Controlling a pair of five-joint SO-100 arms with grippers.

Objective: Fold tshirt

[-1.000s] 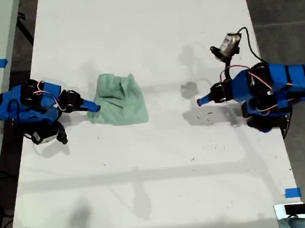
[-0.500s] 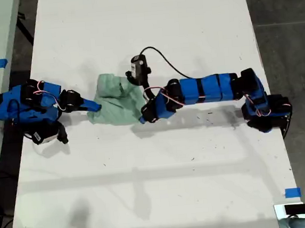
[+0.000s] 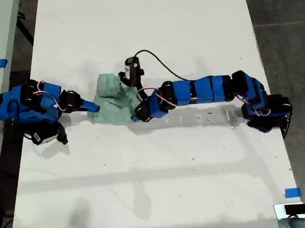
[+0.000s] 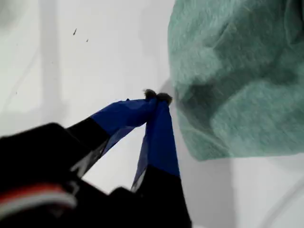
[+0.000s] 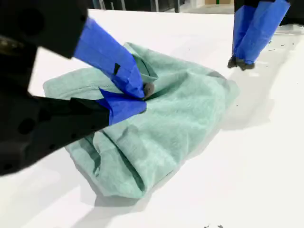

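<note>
You see the pale mint-green cloth tshirt (image 3: 116, 100) lying crumpled in a loose, partly folded heap on the white table (image 3: 164, 187), toward the exterior view's left and a little above the middle. My first gripper (image 4: 157, 96) sits at the edge of the cloth nearer the exterior view's left; its blue-taped fingers (image 4: 159, 137) are pressed together at the tips, just beside the hem, with no cloth between them that you can make out. My second gripper (image 5: 142, 94) comes from the long blue arm (image 3: 204, 90) stretched across from the exterior view's right, and it hangs over the heap near the collar; its jaws are nearly closed, tips almost meeting, and you cannot tell whether they pinch a fold of the fabric. A black cable (image 3: 156, 60) loops above that arm on the tabletop.
</note>
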